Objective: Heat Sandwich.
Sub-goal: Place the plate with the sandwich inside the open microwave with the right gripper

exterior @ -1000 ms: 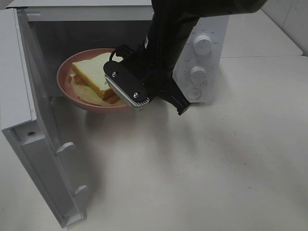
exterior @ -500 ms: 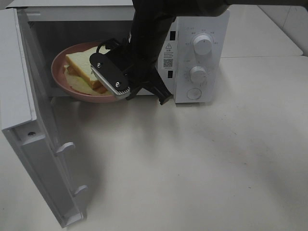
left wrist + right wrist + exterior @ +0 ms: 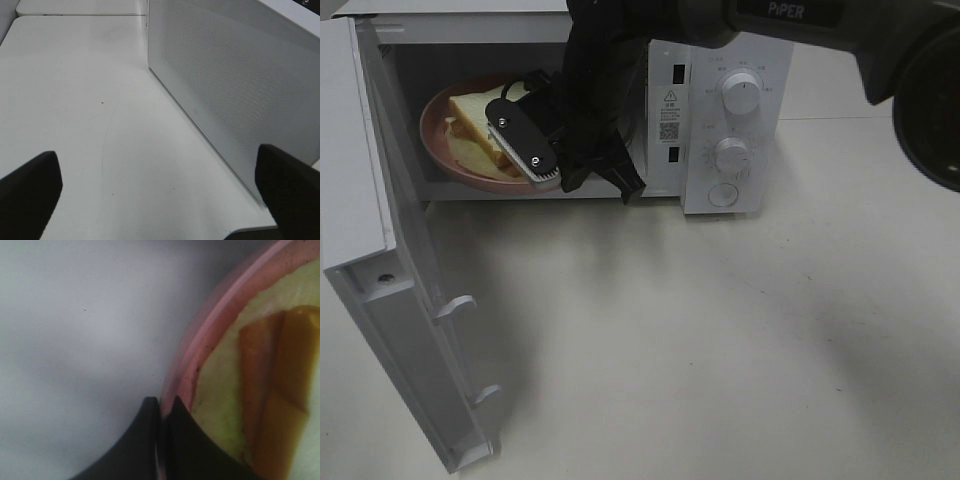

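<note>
Sandwich [image 3: 478, 125] on pink plate [image 3: 432, 150], inside microwave [image 3: 720, 120] cavity, on or just above cavity floor; cannot tell which. Right gripper [image 3: 163, 410] pinched shut on plate rim, reaching in through microwave opening. Left gripper [image 3: 160, 197] spread wide, holding nothing, outside microwave. Nearly done with loading. Judged remaining: release plate, withdraw arm, close microwave door [image 3: 380, 250], set timer knob [image 3: 741, 90].

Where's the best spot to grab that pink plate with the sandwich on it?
Grip the pink plate by its thin rim, from the microwave's open front: the sandwich covers the middle, walls block other sides. The right gripper pinches there.
</note>
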### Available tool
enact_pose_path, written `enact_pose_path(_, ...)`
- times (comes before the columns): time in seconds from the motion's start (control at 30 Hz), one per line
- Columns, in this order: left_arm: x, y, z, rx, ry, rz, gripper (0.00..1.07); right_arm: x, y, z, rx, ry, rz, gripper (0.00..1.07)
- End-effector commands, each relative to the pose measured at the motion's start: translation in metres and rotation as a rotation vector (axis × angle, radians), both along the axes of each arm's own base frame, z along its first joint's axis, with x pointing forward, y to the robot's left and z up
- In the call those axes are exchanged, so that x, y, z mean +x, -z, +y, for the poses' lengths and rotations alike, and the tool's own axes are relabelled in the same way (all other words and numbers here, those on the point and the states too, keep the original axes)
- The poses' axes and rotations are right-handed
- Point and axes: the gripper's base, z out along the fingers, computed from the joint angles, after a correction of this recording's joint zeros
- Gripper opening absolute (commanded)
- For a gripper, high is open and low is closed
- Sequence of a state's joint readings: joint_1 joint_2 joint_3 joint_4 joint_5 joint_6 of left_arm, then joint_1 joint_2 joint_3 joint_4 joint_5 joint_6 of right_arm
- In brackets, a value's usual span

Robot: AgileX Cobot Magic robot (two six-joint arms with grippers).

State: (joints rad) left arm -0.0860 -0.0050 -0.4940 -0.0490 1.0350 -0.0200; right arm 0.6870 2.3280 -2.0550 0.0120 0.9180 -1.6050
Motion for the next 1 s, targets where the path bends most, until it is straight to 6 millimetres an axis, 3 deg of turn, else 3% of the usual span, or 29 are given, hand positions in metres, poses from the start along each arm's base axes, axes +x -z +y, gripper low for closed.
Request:
enact_pose_path(0.03,-0.002,0.001,0.0,-0.009,0.008,-0.012,0.98,0.011,-0.005,0.003,0.039,0.041,-0.029,0.0)
enact_pose_path(0.7,-0.002,0.001,0.0,-0.009,0.008,-0.012,0.98,0.046,0.005,0.002,0.069,0.124,-0.077,0.0)
enact_pose_path(1.0,-0.002,0.001,0.0,-0.009,0.008,-0.012,0.98,0.05,0.019,0.006,0.086,0.125,-0.084,0.01)
